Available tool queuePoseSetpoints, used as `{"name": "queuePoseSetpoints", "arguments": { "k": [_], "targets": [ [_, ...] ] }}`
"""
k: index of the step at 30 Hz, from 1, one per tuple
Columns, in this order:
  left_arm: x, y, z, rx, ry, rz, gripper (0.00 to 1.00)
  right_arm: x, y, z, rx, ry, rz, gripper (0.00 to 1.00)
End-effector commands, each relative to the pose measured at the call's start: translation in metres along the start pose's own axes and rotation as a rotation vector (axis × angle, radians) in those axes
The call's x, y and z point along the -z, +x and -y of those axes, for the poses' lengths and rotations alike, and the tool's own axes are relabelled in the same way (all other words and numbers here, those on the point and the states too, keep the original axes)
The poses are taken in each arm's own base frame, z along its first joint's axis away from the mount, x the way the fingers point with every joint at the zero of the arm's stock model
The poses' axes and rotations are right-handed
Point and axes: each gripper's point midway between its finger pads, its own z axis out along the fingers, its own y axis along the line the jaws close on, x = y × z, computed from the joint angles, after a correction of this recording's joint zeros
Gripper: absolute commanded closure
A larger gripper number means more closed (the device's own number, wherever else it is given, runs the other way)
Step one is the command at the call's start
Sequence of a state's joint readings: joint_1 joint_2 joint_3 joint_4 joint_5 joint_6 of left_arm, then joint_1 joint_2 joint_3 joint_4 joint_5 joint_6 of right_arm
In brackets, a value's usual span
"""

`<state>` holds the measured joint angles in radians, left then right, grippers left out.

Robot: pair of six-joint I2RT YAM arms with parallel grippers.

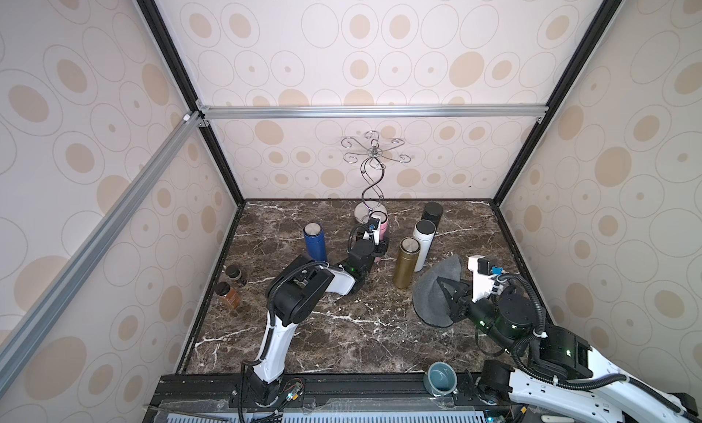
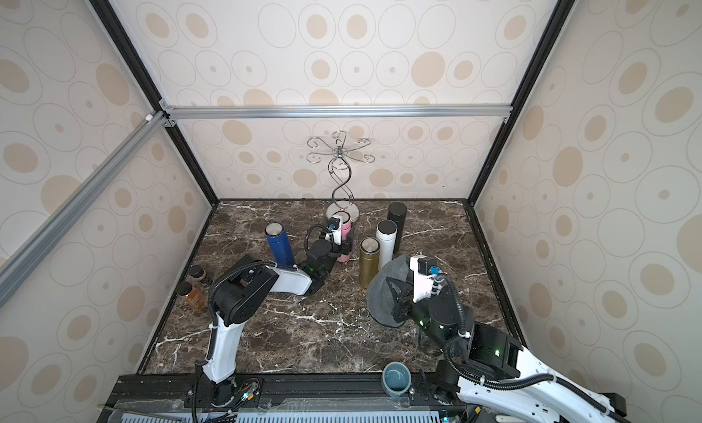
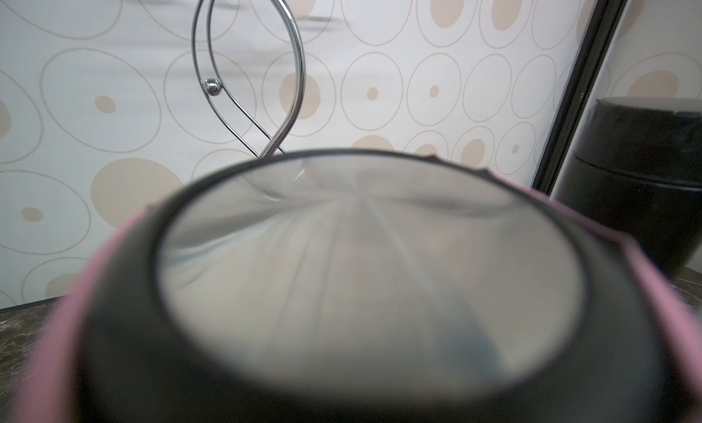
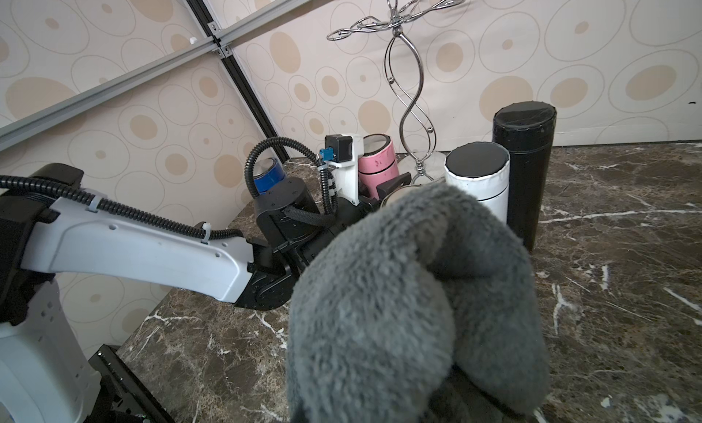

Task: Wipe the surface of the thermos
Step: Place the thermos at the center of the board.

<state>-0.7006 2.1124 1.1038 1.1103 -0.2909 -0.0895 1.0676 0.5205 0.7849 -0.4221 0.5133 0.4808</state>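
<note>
The left gripper (image 2: pixel 343 247) is closed on the upright pink thermos (image 2: pixel 346 229). The right gripper (image 1: pixel 444 286) clamps the grey cloth (image 1: pixel 429 305), near the gold thermos (image 1: pixel 405 267).

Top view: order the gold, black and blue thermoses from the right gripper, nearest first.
1. Gold thermos, just left of the right gripper, beside its grey cloth.
2. Black thermos, farther back.
3. Blue thermos, far left, beyond the pink thermos.

we record a staged robot-lab booth: aluminium frame rails (image 1: pixel 372 111), wallpapered panels (image 1: pixel 380 41), marble-patterned surface (image 1: pixel 342 337) boxed in.
</note>
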Motion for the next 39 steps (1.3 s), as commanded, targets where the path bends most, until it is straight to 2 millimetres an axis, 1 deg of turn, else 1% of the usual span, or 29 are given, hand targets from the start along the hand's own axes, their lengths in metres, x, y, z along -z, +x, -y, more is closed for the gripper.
{"name": "queuePoseSetpoints", "arguments": {
  "k": [1,5,7,8,9,10,17,27,32,36,39],
  "targets": [
    [0.0,-0.024,-0.007,0.027,-0.021,0.085,0.35,0.003,-0.007,0.003,-0.007,0.015,0.023,1.0],
    [0.001,-0.021,-0.007,0.026,-0.023,0.082,0.27,0.004,-0.007,0.004,-0.005,0.018,0.024,1.0],
    [0.002,-0.02,-0.009,0.026,-0.028,0.081,0.08,0.004,-0.008,0.003,-0.006,0.017,0.025,1.0],
    [0.003,-0.02,-0.01,0.027,-0.032,0.082,0.07,0.004,-0.008,0.003,-0.007,0.015,0.025,1.0],
    [0.004,-0.02,-0.011,0.031,-0.033,0.085,0.01,0.004,-0.008,0.003,-0.007,0.015,0.025,1.0],
    [0.005,-0.021,-0.01,0.032,-0.031,0.087,0.0,0.004,-0.008,0.002,-0.007,0.013,0.024,1.0],
    [0.013,-0.028,-0.015,0.032,-0.041,0.095,0.0,0.003,-0.01,-0.001,-0.008,-0.002,0.024,1.0],
    [0.041,-0.033,-0.021,0.065,-0.01,0.1,0.0,-0.001,-0.011,-0.011,0.002,-0.04,0.023,1.0],
    [0.052,-0.032,-0.017,0.066,0.033,0.078,0.0,-0.001,-0.014,-0.015,0.005,-0.053,0.029,1.0],
    [0.07,-0.03,-0.016,0.078,0.047,0.054,0.0,-0.001,-0.015,-0.015,0.01,-0.053,0.034,1.0],
    [0.093,-0.032,-0.016,0.055,0.026,0.041,0.0,-0.002,-0.016,-0.017,0.012,-0.059,0.037,1.0]
  ]
}}
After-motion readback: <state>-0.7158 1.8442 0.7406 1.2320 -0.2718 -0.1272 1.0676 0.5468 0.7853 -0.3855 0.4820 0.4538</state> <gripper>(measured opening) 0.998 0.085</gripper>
